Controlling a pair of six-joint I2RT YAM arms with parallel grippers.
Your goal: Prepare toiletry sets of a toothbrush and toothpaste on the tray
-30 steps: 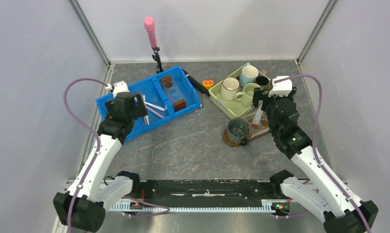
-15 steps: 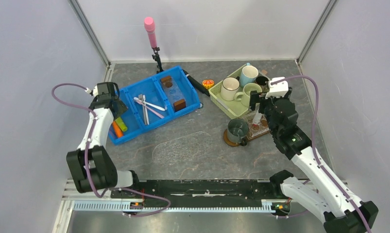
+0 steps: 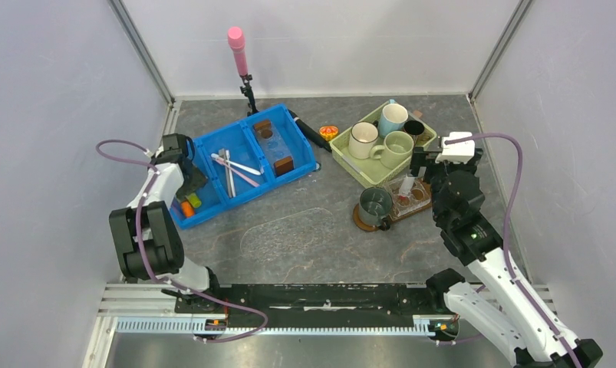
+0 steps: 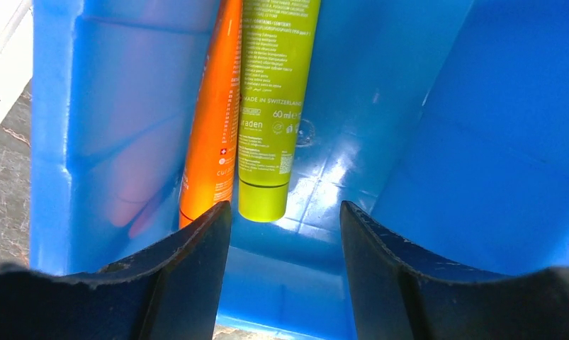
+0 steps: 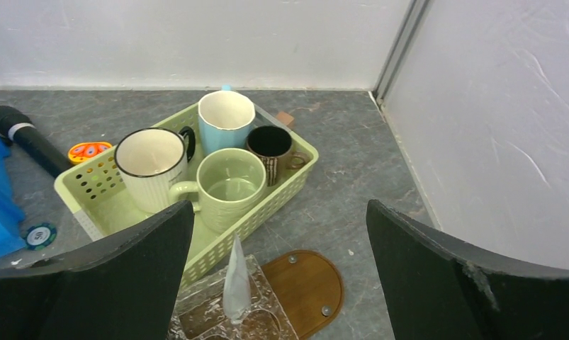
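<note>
An orange tube (image 4: 210,120) and a yellow-green tube (image 4: 274,99) lie side by side in the left compartment of the blue bin (image 3: 297,157). My left gripper (image 4: 285,212) is inside that compartment, open, and its tips stop just short of the tubes' caps. Pink and white toothbrushes (image 3: 229,165) lie in the bin's middle compartment. The dark-brown tray (image 5: 302,287) carries a clear holder (image 5: 267,315) with a white tube (image 5: 235,276) standing in it, and a dark green mug (image 3: 375,203). My right gripper (image 5: 280,205) hangs wide open above the tray's far end, empty.
A pale green basket (image 5: 299,177) behind the tray holds a cream mug (image 5: 152,166), a blue mug (image 5: 226,117), a green mug (image 5: 232,184) and a dark mug (image 5: 271,145). A black microphone (image 3: 308,134) lies between bin and basket. A pink-topped stand (image 3: 237,46) rises at the back wall.
My left gripper moved down into the bin's left compartment, and its jaws narrowed. My right gripper drew back to the right, away from the standing white tube.
</note>
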